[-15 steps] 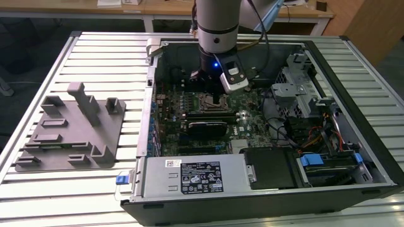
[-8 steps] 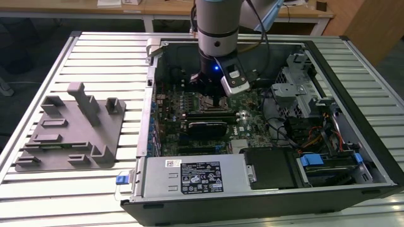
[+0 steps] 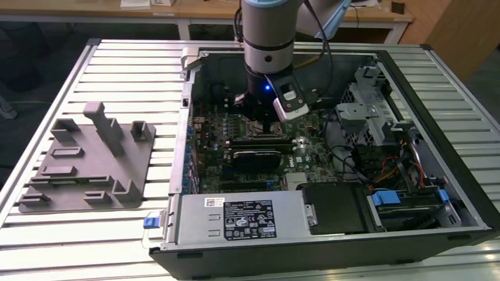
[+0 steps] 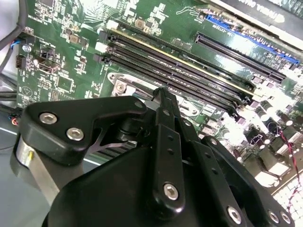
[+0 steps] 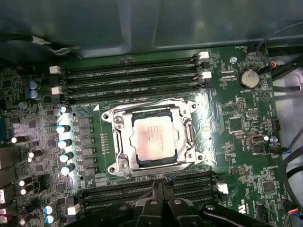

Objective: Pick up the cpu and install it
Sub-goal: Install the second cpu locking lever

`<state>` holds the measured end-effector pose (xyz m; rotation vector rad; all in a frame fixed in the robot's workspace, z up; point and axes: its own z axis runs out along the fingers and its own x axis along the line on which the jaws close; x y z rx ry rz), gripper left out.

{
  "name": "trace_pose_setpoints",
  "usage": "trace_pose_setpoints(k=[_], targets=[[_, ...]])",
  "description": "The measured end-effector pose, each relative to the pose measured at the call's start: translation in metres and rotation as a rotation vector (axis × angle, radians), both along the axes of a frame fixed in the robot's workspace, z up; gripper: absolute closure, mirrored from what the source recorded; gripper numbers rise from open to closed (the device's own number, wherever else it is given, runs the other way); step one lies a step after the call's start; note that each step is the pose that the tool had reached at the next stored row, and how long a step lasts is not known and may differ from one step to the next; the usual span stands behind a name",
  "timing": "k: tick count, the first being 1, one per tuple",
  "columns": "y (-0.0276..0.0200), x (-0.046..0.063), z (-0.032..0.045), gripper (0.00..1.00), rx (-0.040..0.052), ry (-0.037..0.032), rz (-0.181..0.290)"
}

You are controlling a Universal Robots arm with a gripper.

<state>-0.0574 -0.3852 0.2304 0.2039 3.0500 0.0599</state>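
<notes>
Cpu (image 5: 153, 141) already sits inside the socket frame (image 5: 118, 142) on the motherboard (image 5: 236, 123), so the install looks nearly finished; the gripper (image 5: 161, 187) hovers just beside that frame with its fingers closed together, holding nothing.

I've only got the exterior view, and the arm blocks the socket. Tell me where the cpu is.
Observer: In the first wrist view, the cpu lies flat inside the socket's metal frame, silver top up.
Operator: Now report the gripper against it.
Observer: The gripper is off the chip, with its tip near the frame's edge on the side of one bank of memory slots.
</notes>
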Motion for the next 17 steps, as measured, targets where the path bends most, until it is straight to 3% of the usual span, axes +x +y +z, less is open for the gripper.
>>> trace_pose_setpoints(k=[6,8,13,14,17], targets=[[0.0000,-0.0001,-0.0002,0.89,-0.0002,0.0025,0.001],[-0.0002,-0.0001,-0.0008,0.89,0.0019,0.0181,0.001],[-0.0017,0.0000,-0.0026,0.89,0.0048,0.0740,0.002],[-0.0020,-0.0001,-0.0029,0.89,0.0047,0.0815,0.003],[-0.0021,-0.0001,-0.0030,0.89,0.0045,0.0842,0.002]])
